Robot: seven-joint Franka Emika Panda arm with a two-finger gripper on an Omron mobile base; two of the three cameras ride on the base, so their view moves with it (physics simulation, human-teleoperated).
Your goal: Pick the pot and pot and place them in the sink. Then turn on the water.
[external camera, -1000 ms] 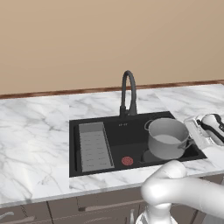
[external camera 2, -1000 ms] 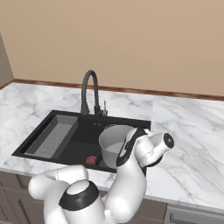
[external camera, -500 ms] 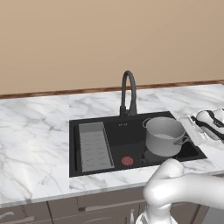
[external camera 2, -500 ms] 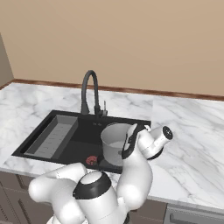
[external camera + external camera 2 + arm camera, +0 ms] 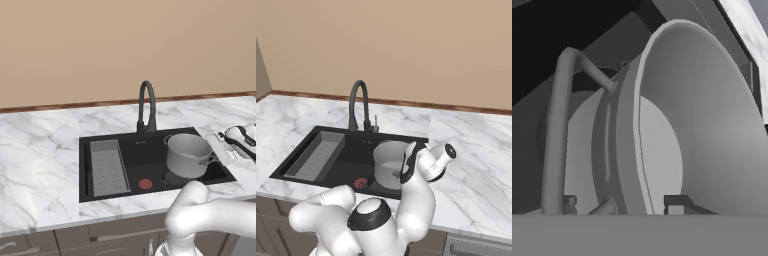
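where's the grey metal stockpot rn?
The grey metal stockpot is held over the black sink basin's right end, right of the black gooseneck faucet.

The stockpot (image 5: pixel 187 155) looks like smooth matt grey metal, its loop handle (image 5: pixel 559 125) the same. The sink (image 5: pixel 135 157) is matt black, its tray (image 5: pixel 106 167) ribbed grey. The surface (image 5: pixel 40 150) is polished white marble with grey veins
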